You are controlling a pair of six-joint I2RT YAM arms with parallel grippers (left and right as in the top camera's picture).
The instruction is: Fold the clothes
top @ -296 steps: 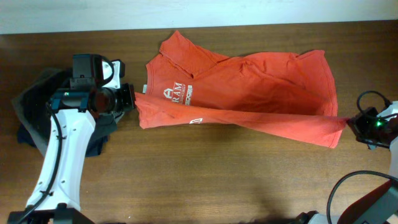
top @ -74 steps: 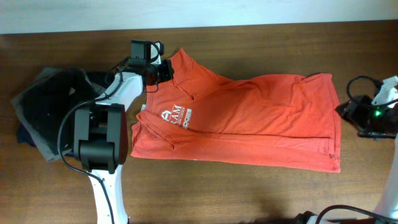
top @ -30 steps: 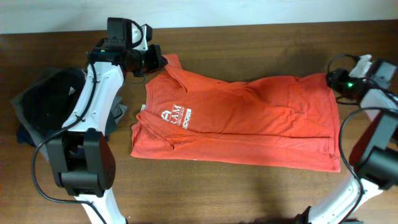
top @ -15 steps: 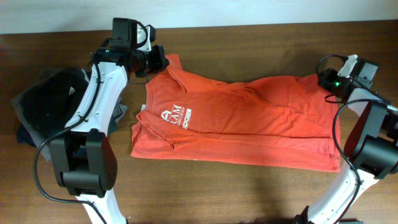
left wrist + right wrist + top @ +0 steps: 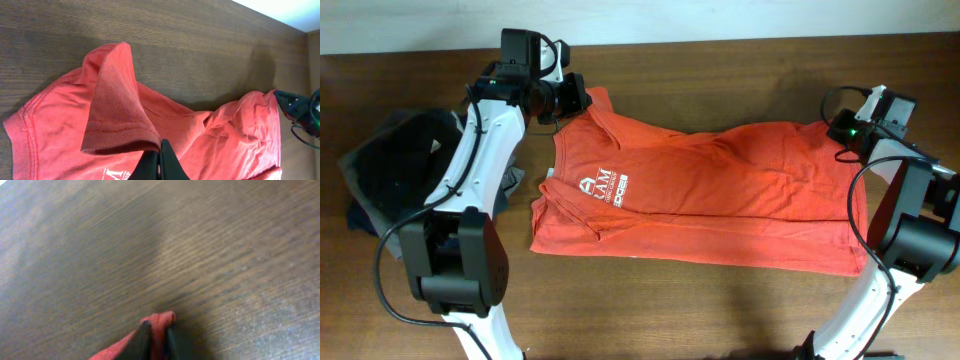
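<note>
Red-orange shirt (image 5: pixel 720 190), white lettering (image 5: pixel 605 185), folded lengthwise, lying wrinkled

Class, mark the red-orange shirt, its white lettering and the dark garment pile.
red-orange shirt (image 5: pixel 720 190): overhead view, middle of the body.
white lettering (image 5: pixel 605 184): overhead view, centre of the print.
dark garment pile (image 5: pixel 390 178): overhead view, top black layer.

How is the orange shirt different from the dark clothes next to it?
The orange shirt is bright with white letters; the dark clothes are black and grey. The orange shirt lies spread across the table; the dark clothes sit bunched at its left end. The left gripper and right gripper each pinch the orange shirt; neither touches the dark clothes. Both are cloth on the table.
</note>
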